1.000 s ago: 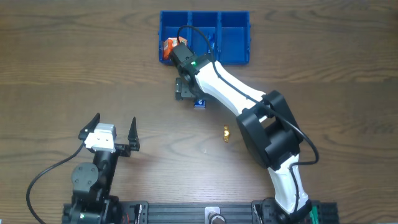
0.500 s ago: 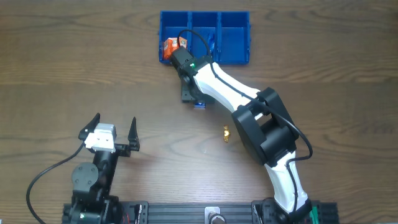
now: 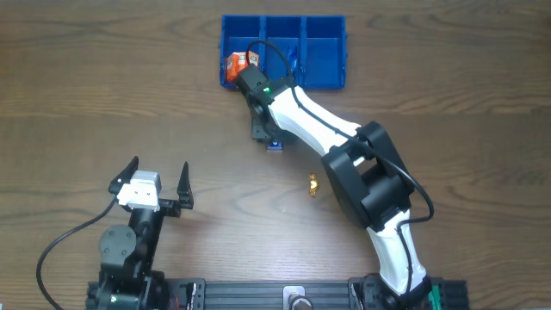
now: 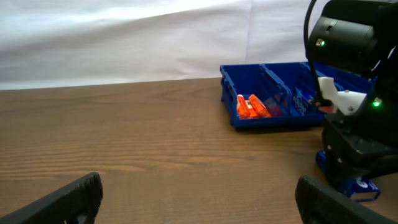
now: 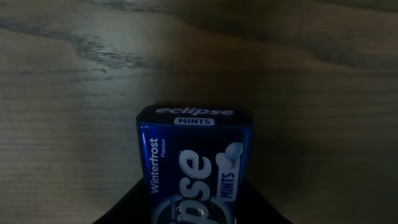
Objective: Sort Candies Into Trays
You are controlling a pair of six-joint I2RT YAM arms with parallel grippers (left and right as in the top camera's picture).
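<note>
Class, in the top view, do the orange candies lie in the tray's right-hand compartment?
No, the orange candies sit in the tray's left-end compartment.

Top view: the right gripper (image 3: 269,138) covers most of the mint box (image 3: 276,146), with only a blue corner showing. The right arm (image 3: 318,120) overlies part of the blue tray (image 3: 327,60), so its middle compartment's contents cannot be determined, and the gold candy (image 3: 312,185) is too small to identify further. Right wrist view: the mint box's near end is cut off at the picture's edge. Left wrist view: the left gripper (image 4: 199,208) has its fingers (image 4: 71,199) cropped to their ends, the right arm hides the tray's last compartment, and the blue items in the middle compartment are too indistinct to name.
</note>
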